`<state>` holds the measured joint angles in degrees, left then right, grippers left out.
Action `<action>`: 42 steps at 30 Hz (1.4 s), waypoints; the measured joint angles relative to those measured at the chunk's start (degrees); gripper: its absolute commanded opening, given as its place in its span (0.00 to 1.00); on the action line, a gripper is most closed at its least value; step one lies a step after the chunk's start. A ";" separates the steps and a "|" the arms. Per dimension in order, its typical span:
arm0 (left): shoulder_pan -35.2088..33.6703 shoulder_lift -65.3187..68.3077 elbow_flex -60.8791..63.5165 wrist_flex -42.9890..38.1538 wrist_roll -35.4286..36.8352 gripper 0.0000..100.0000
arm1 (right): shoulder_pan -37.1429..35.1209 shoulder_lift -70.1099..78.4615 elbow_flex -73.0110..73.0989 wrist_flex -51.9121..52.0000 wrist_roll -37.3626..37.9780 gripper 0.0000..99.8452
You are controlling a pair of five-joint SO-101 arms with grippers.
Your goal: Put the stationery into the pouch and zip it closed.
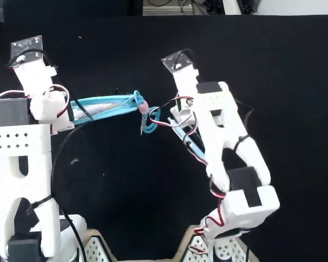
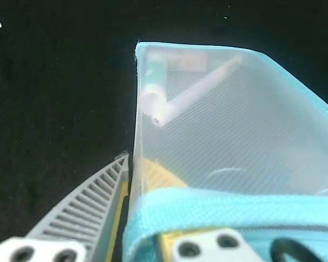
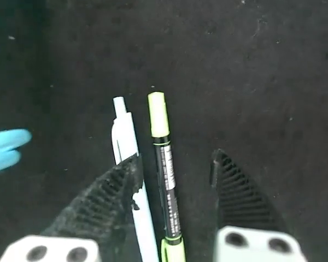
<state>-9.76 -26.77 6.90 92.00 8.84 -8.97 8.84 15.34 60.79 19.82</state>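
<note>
Mid-frame in the right wrist view, the right gripper, jaws spread, straddles a yellow-green highlighter, white pen just beside; it should centre on one, probably the highlighter. Upper left overhead, the left gripper pinches the mesh pouch.

- Bench: plain black.
- Pouch: see-through white mesh with a fine grid weave, light blue trim and zip, and a pink pull tab.
- Pen: white.
- Marker: black barrel with white print, yellow-green cap.
- Arms: white shells, black motor blocks, and red, black and white wires.
</note>
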 measured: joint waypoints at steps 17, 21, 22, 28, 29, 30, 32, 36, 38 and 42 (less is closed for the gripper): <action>0.00 0.00 0.26 0.00 0.00 0.03 | 0.09 10.73 -1.49 -8.00 1.93 0.14; 0.00 0.00 0.26 0.00 0.00 0.03 | 0.62 10.73 -2.37 -8.70 2.02 0.02; 0.00 0.00 0.26 0.00 0.00 0.03 | 1.14 10.73 -2.81 -8.70 2.02 0.03; 0.00 0.00 0.26 0.00 0.00 0.03 | 6.42 10.73 -6.15 -5.80 2.02 0.01; 0.00 0.00 0.26 0.00 0.00 0.03 | 7.56 10.73 -7.47 -3.34 2.02 0.01; 0.00 0.00 0.26 0.00 0.00 0.03 | 8.35 10.73 -9.05 -0.70 2.02 0.01; 0.00 0.00 0.26 0.00 0.00 0.03 | 9.23 10.73 -12.22 5.01 2.02 0.01; 0.00 0.00 0.26 0.00 0.00 0.03 | 9.41 15.21 -18.20 11.34 2.11 0.07; 0.00 0.00 0.26 0.00 0.00 0.03 | 9.41 18.73 -20.75 12.48 2.11 0.14; 0.00 0.00 0.26 0.00 0.00 0.03 | 9.32 25.67 -28.75 17.32 2.11 0.18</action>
<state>-9.76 -26.77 7.16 92.00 8.84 0.35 34.51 -13.41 78.11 21.93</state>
